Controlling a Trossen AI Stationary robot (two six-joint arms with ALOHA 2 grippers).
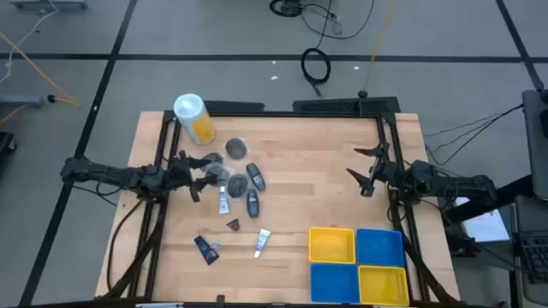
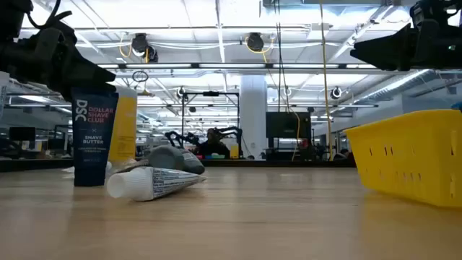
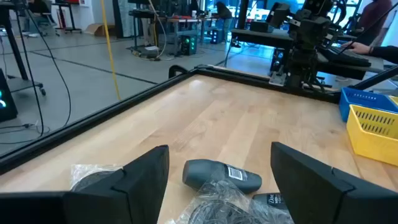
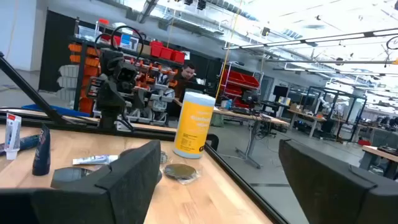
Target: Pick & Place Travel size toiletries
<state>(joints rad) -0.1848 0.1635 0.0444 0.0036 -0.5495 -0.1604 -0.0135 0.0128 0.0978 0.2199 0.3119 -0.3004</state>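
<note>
Dark oval bottle (image 3: 221, 176) on table below open left end effector (image 3: 217, 180) fingers.

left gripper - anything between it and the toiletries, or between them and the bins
Nothing visible blocks it. The left gripper, open, hovers right at the cluster of dark oval bottles and grey jars. From there to the yellow and blue bins the wooden table is bare but for a small white tube and a small dark item. The right gripper, open, waits aside.
</note>
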